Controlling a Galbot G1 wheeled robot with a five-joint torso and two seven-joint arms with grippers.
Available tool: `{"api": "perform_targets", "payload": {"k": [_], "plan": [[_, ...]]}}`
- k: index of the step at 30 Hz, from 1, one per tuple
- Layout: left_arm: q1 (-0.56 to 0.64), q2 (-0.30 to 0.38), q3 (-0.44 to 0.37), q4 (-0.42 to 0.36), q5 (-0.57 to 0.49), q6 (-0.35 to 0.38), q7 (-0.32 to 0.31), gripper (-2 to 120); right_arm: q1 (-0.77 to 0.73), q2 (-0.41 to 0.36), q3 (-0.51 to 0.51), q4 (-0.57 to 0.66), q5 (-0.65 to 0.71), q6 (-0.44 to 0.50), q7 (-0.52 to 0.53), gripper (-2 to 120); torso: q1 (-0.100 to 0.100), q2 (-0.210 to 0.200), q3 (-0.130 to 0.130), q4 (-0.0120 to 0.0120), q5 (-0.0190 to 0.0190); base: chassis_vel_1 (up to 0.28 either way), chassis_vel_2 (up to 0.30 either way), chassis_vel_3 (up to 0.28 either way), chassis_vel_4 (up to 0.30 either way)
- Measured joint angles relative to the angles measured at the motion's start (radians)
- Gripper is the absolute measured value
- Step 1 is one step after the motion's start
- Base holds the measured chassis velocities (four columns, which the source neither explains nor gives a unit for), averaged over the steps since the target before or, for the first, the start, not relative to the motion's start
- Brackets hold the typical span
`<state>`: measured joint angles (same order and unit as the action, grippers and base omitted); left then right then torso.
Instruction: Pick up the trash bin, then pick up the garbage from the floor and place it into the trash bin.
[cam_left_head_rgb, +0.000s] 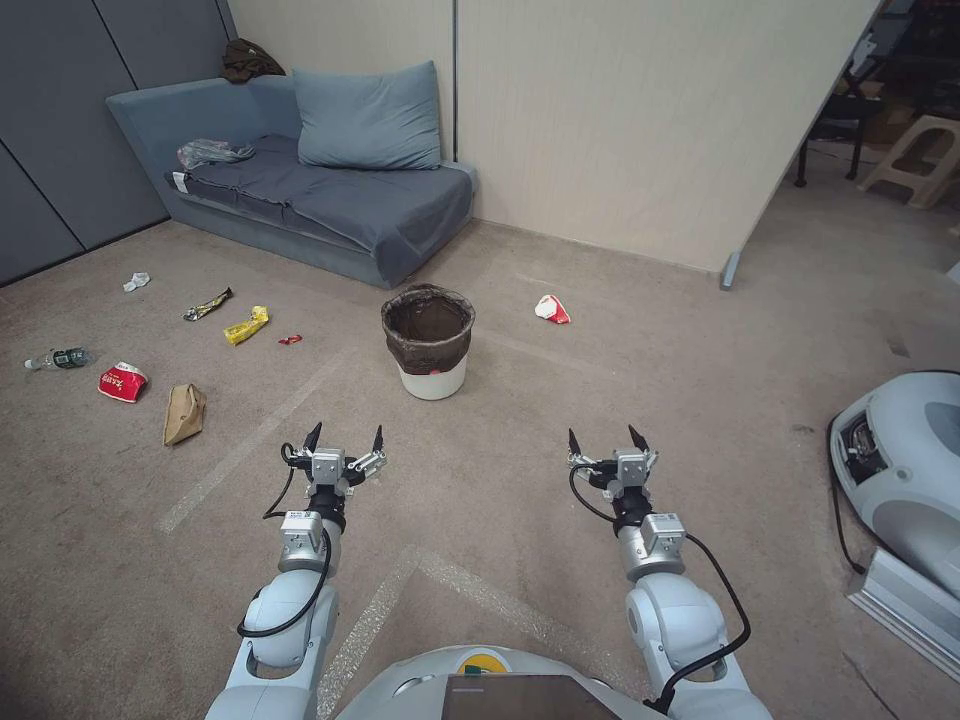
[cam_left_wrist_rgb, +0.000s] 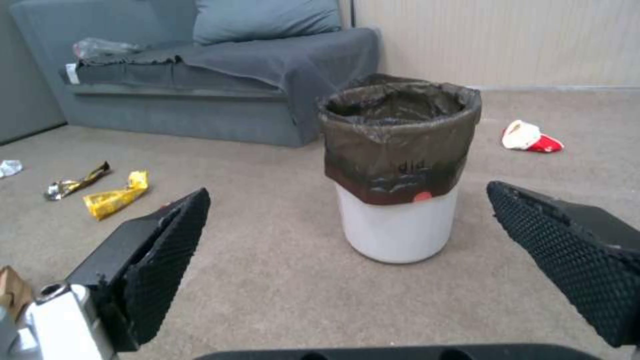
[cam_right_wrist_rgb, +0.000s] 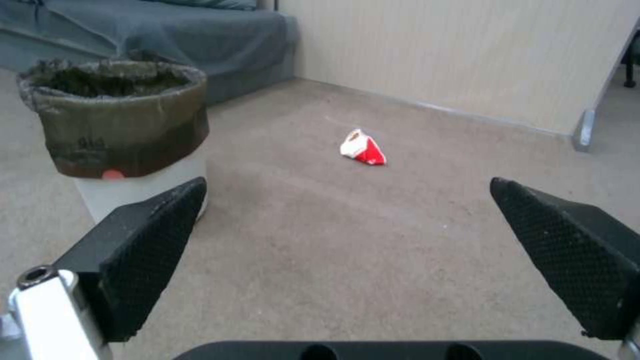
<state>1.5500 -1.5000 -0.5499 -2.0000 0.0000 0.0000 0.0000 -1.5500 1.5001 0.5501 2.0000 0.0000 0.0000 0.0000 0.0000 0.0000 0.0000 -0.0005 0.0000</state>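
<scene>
The trash bin (cam_left_head_rgb: 428, 343) stands upright on the carpet (cam_left_head_rgb: 620, 400) in front of the sofa (cam_left_head_rgb: 300, 190), its inside too dark to read. Both arms reach forward short of it; the left gripper (cam_left_head_rgb: 345, 438) and the right gripper (cam_left_head_rgb: 608, 440) hang spread wide, holding nothing. A red-and-white packet (cam_left_head_rgb: 551, 310) lies right of the bin; a yellow wrapper (cam_left_head_rgb: 246, 325), a brown paper bag (cam_left_head_rgb: 184, 412) and a plastic bottle (cam_left_head_rgb: 58, 358) lie well to its left.

one trash bin (cam_left_head_rgb: 428, 340), eight litter pieces (cam_left_head_rgb: 124, 382)
</scene>
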Motion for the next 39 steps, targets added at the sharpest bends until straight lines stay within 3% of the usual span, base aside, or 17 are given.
{"api": "perform_targets", "payload": {"k": [11, 15, 17, 18, 20, 23, 26, 30, 31, 34, 39], "plan": [[0.000, 0.000, 0.000, 0.000, 0.000, 0.001, 0.000, 100, -0.001, 0.001, 0.000, 0.002, 0.000, 0.000, 0.001, 100, 0.000, 0.000, 0.000, 0.0001, 0.0000, 0.000, 0.000, 0.000, 0.000], [0.004, 0.005, -0.005, -0.014, -0.011, 0.022, -0.004, 100, -0.035, 0.023, -0.005, 0.054, -0.007, 0.009, 0.040, 100, 0.000, 0.000, 0.000, 0.0002, 0.0000, 0.000, 0.000, 0.000, 0.000], [0.015, 0.023, -0.022, -0.066, -0.050, 0.090, -0.021, 100, -0.101, 0.068, -0.017, 0.156, -0.025, 0.033, 0.115, 100, 0.000, 0.000, 0.000, 0.0001, 0.0000, 0.000, 0.000, 0.000, 0.000], [0.015, 0.023, -0.022, -0.066, -0.050, 0.090, -0.021, 100, -0.101, 0.068, -0.017, 0.156, -0.025, 0.033, 0.115, 100, 0.000, 0.000, 0.000, 0.0001, 0.0000, 0.000, 0.000, 0.000, 0.000], [0.028, 0.042, -0.040, -0.124, -0.097, 0.172, -0.041, 100, -0.149, 0.104, -0.019, 0.232, -0.033, 0.050, 0.173, 100, 0.000, 0.000, 0.000, -0.0003, -0.0008, 0.000, 0.000, 0.000, 0.000], [0.032, 0.049, -0.049, -0.147, -0.112, 0.199, -0.048, 100, -0.149, 0.109, -0.012, 0.236, -0.031, 0.055, 0.180, 100, 0.000, 0.000, 0.000, -0.0002, 0.0005, 0.000, 0.000, 0.000, 0.000], [0.038, 0.058, -0.055, -0.174, -0.134, 0.242, -0.060, 100, -0.147, 0.111, -0.011, 0.236, -0.031, 0.058, 0.180, 100, 0.000, 0.000, 0.000, 0.0001, -0.0006, 0.000, 0.000, 0.000, 0.000], [0.054, 0.087, -0.082, -0.256, -0.198, 0.361, -0.096, 100, -0.144, 0.110, -0.012, 0.230, -0.033, 0.062, 0.178, 100, 0.000, 0.000, 0.000, 0.0000, -0.0002, 0.000, 0.000, 0.000, 0.000], [0.054, 0.087, -0.082, -0.256, -0.198, 0.361, -0.096, 100, -0.144, 0.110, -0.012, 0.230, -0.033, 0.062, 0.178, 100, 0.000, 0.000, 0.000, 0.0000, -0.0002, 0.000, 0.000, 0.000, 0.000], [0.069, 0.113, -0.106, -0.331, -0.257, 0.472, -0.129, 100, -0.141, 0.110, -0.010, 0.224, -0.037, 0.066, 0.175, 100, 0.000, 0.000, 0.000, 0.0001, -0.0001, 0.000, 0.000, 0.000, 0.000], [0.086, 0.138, -0.130, -0.407, -0.311, 0.580, -0.160, 100, -0.140, 0.110, -0.008, 0.219, -0.038, 0.067, 0.176, 100, 0.000, 0.000, 0.000, 0.0000, -0.0001, 0.000, 0.000, 0.000, 0.000]]}}
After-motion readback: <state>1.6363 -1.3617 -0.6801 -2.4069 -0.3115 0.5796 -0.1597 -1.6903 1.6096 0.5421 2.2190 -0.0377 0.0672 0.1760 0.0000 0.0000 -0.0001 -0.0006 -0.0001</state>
